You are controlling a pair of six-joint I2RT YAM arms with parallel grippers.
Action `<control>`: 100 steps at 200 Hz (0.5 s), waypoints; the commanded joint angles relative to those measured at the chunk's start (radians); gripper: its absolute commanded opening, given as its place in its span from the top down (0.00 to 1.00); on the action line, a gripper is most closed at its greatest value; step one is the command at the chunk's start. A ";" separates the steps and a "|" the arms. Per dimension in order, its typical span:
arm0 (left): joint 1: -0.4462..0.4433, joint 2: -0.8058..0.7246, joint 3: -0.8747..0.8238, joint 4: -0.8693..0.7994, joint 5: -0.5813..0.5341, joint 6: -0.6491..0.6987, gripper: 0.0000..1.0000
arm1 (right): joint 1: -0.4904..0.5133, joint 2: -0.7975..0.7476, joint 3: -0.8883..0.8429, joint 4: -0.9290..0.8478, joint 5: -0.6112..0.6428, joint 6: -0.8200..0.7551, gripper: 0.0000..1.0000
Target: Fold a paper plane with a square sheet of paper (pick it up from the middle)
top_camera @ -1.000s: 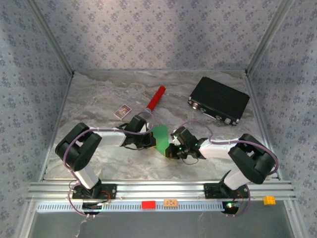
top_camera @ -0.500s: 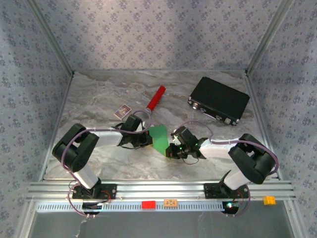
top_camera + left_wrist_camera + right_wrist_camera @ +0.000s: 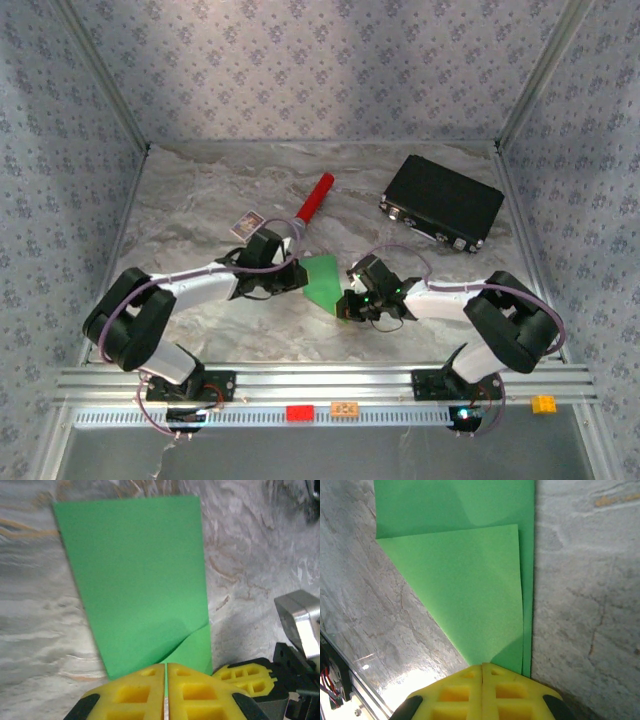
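The left arm's elbow had swung down and out toward the left side of the marbled table [image 3: 190,190] since a second earlier. Its left gripper [image 3: 297,281] had stayed at the left edge of the green sheet of paper [image 3: 322,280], and the right arm had hardly shifted. Beyond the left wrist, a small printed card [image 3: 247,225] lay flat on the table. In the left wrist view, the left gripper [image 3: 165,690] had its yellow fingers [image 3: 132,695] pressed together with only a hairline seam between them, meeting the near edge of the green sheet of paper [image 3: 140,580]. Whether they pinched it or merely bore down on it could not be told. A red cylinder [image 3: 314,200] lay at a slant just past the paper. The sheet itself rested low on the table between the two grippers, partly folded, with a slanted flap laid over its lower layer. At its right corner, the right gripper [image 3: 346,303] was likewise closed. In the right wrist view, the right gripper [image 3: 482,692] met the narrow tip where the green sheet of paper [image 3: 470,590] tapered. A black case [image 3: 442,203] sat well apart near the far right corner.
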 commanded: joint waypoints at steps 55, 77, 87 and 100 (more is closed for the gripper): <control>-0.058 0.159 0.047 0.002 0.002 -0.011 0.95 | -0.008 0.007 -0.010 -0.122 0.014 -0.023 1.00; -0.057 0.166 0.040 -0.024 -0.021 -0.002 0.96 | -0.007 -0.016 0.007 -0.116 0.004 -0.027 0.99; -0.057 0.171 0.036 -0.038 -0.027 0.006 0.96 | -0.006 -0.031 0.026 -0.117 -0.004 -0.034 0.98; -0.058 0.176 0.035 -0.045 -0.026 0.017 0.97 | -0.002 -0.041 0.059 -0.115 -0.015 -0.046 0.98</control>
